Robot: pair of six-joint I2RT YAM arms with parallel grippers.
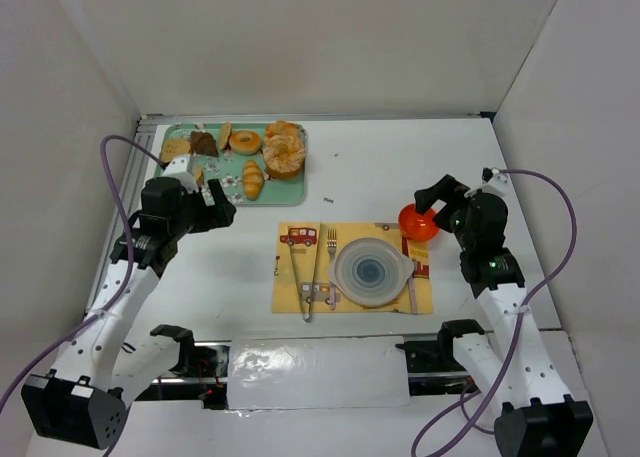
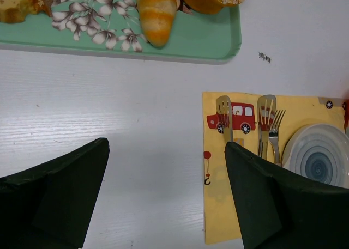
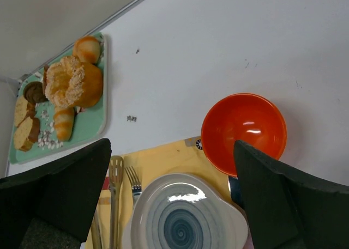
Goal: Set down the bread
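The bread (image 1: 176, 149), a tan oval slice with a darker crust, lies at the left end of the green tray (image 1: 300, 192); it also shows in the right wrist view (image 3: 22, 110). My left gripper (image 1: 218, 205) is open and empty over the table just in front of the tray, jaws wide apart (image 2: 166, 145). My right gripper (image 1: 436, 205) is open and empty above the orange bowl (image 1: 418, 222), near the round plate (image 1: 372, 272), jaws wide apart (image 3: 172, 145). A slice at the left wrist view's top-left corner (image 2: 22, 1) could be either slice.
The tray also holds a second slice (image 3: 26, 133), a dark piece (image 1: 205, 142), a ring roll (image 1: 245, 142), large buns (image 1: 283, 155) and a croissant (image 1: 252, 180). The plate sits on a yellow placemat (image 1: 290, 297) with tongs (image 1: 305, 272) and a fork (image 1: 331, 249).
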